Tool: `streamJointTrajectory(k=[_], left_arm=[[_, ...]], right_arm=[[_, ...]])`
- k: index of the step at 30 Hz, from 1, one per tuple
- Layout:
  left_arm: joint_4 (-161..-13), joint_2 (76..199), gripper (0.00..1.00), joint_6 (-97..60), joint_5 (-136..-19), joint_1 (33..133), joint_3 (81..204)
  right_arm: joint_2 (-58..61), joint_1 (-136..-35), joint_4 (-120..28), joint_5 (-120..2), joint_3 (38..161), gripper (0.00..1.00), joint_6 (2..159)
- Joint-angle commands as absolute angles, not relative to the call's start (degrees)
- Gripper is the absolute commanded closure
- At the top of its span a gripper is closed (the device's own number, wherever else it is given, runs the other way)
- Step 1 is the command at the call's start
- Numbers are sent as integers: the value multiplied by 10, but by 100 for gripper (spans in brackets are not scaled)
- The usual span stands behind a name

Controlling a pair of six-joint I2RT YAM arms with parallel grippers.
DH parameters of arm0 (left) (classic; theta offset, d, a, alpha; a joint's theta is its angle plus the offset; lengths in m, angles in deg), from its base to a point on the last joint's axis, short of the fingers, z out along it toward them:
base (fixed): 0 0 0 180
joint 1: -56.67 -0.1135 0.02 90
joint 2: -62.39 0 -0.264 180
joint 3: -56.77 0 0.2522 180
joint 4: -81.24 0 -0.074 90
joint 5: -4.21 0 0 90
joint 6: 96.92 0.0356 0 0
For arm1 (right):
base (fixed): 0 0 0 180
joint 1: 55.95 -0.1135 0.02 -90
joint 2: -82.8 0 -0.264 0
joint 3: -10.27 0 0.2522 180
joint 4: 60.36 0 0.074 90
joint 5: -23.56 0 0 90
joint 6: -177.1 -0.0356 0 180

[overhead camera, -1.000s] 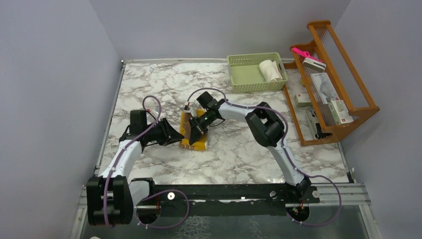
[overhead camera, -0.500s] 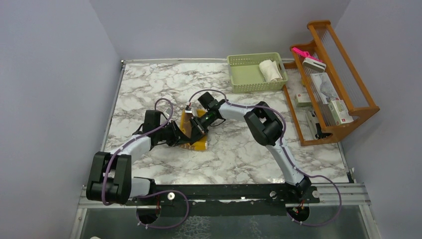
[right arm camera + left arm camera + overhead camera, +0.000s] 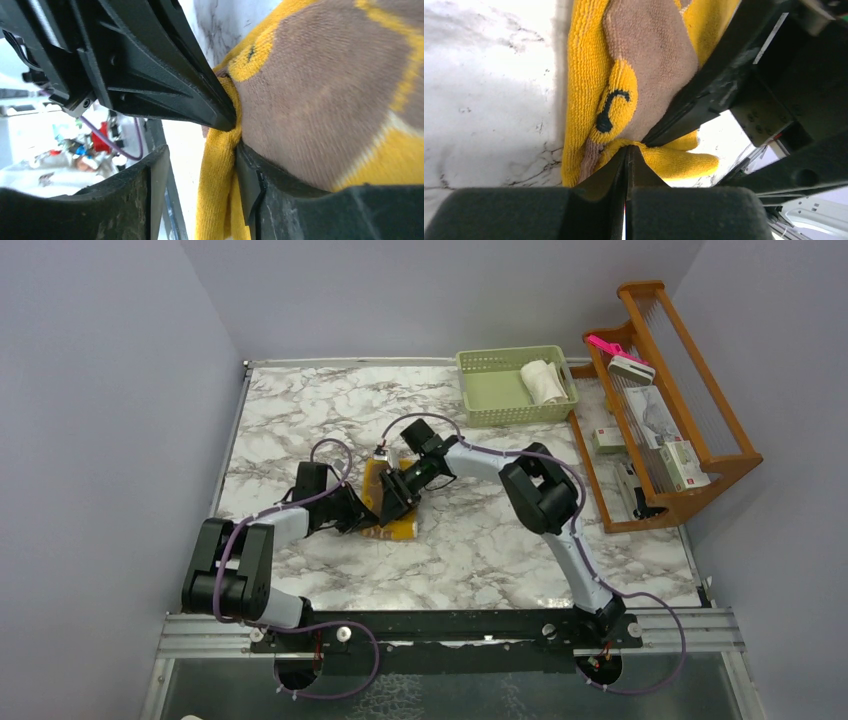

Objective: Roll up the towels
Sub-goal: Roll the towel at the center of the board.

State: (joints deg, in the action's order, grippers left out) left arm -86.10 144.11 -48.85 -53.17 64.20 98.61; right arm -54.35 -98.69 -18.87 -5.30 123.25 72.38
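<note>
Marble-patterned table (image 3: pixel 470 550) carries the whole work area. Nearest the arm bases, the left gripper (image 3: pixel 626 150) lies low over the table with its fingers pressed together, pinching a raised fold at the edge of the mustard-yellow towel (image 3: pixel 589 75). That towel lies at mid-table, partly bunched, with its brown bear print facing up. Just beyond the pinch point, the right gripper (image 3: pixel 200 157) meets the same towel from the far side. Its jaws are spread: one finger (image 3: pixel 300 215) bears against the brown print, a yellow fold hangs between the two, and a gap shows between that fold and the other finger. The tips of the two grippers nearly touch. At the back edge of the table, the pale green basket (image 3: pixel 515 351) holds the cream-white towel (image 3: pixel 543 381), which is rolled. A wooden rack (image 3: pixel 640 288) stands just beside the basket, to its right.
</note>
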Motion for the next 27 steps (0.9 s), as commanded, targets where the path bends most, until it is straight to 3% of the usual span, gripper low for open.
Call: streamJointTrajectory(k=[1,5,10,13,17,27], left_arm=[[-877,1471,99,-478,-574,641,987],[-867,1478,99,-473,-574,641,1008],[-848,1494,99,-463,-573,640,1031],[-847,1503,99,-460,-571,641,1038],[-851,1516,99,-459,-571,640,1037],[-837,1522,99,-454,-566,640,1048]], right_arm=[[-484,-949,-229,-148,1197,46,748],[-405,-938,-263,-207,1144,45,811],[-196,-988,-515,-319,898,44,974],[-130,-1033,-655,-362,776,43,1067],[-120,-1060,-749,-315,690,43,1174],[-204,-1069,-675,-277,734,48,1278]])
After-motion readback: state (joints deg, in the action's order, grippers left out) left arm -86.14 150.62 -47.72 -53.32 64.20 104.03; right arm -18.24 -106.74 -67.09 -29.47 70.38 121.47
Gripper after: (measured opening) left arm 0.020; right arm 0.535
